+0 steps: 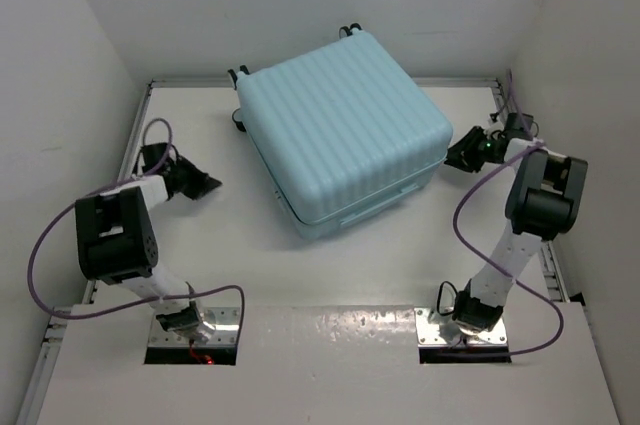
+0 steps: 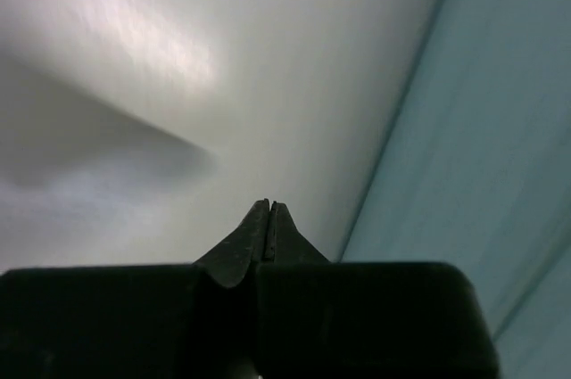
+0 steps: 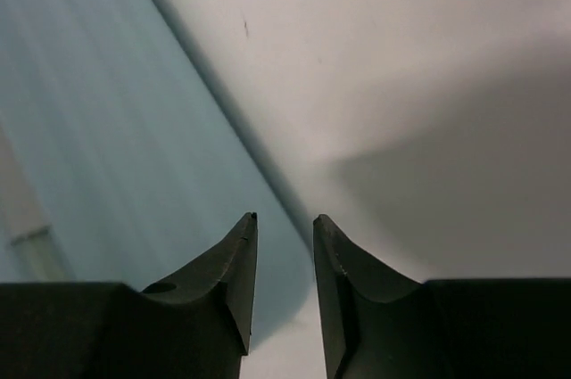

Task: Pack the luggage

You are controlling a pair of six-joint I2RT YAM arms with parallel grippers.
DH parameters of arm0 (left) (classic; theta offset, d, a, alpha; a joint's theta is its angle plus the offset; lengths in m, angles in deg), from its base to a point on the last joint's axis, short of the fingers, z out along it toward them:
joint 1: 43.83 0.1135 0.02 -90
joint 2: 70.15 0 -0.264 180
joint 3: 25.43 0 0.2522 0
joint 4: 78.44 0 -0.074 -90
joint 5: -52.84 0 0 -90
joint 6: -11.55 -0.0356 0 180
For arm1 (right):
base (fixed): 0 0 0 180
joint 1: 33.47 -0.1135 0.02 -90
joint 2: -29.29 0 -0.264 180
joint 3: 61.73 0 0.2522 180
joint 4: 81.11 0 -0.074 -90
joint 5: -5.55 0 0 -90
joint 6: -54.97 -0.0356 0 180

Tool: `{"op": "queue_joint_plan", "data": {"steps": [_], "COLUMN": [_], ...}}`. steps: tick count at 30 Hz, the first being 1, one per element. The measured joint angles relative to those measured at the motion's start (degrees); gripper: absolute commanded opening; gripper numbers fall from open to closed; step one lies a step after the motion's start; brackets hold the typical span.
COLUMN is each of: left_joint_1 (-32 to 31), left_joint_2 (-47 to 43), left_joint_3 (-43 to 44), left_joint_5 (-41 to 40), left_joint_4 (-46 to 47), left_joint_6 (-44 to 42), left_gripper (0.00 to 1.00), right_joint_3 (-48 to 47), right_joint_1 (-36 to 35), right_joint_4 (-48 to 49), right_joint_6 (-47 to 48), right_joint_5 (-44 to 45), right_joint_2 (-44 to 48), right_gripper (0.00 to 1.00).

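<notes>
The luggage lies closed on the counter, toward the far side. Our left gripper is clenched and empty, our right gripper slightly parted and empty. We should probably work both flanks evenly at the seam.

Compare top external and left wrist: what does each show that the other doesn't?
Only top external: the whole luggage, closed, with black wheels at its far end, and the right gripper close to its right edge. Only left wrist: the left gripper up close, shut with nothing between its fingers. Both: the luggage's pale aqua shell and the white table.
</notes>
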Motion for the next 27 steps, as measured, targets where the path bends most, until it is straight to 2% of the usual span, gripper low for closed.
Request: {"op": "queue_joint_plan", "data": {"steps": [5,7,9,13,17,22,23,24,27], "left_joint_1": [-8.20,-10.91,-13.11,-15.78,-14.53,-13.40,-12.70,-12.24,-9.75], "left_joint_2": [2.19,5.11,10.32,22.64,30.53,32.98,32.98,32.98,32.89], "left_joint_3": [-4.72,-3.67,0.13,15.15,26.40,29.92,29.92,30.03,30.42], "left_joint_5": [1.20,1.97,3.19,3.69,2.01,-0.37,0.42,0.57,1.73], "left_joint_4": [-1.62,1.01,4.31,9.03,9.60,14.27,16.13,17.79,22.43], "left_joint_6": [2.34,4.61,7.30,10.99,12.17,13.64,14.32,14.64,16.02], "left_gripper": [0.00,0.07,0.11,0.12,0.14,0.31,0.36,0.47,0.56], "right_joint_3": [-5.68,-5.57,-4.11,3.48,9.11,9.84,9.84,9.84,9.84], "right_joint_1": [-3.76,-5.25,-6.67,-8.07,-9.07,-13.42,-14.27,-15.23,-18.40], "right_joint_4": [4.57,5.86,7.28,13.86,16.94,18.16,18.47,18.62,18.82], "right_joint_6": [-3.06,-4.35,-5.86,-9.94,-14.64,-18.91,-19.50,-20.13,-21.51], "right_joint_5": [0.37,-0.02,-1.33,0.33,2.82,4.74,5.03,5.07,5.73], "right_joint_2": [-9.29,-10.21,-9.84,-5.60,-1.09,-0.44,-0.44,-0.44,-0.44], "right_gripper": [0.29,0.29,0.29,0.29,0.29,0.29,0.29,0.29,0.30]}}
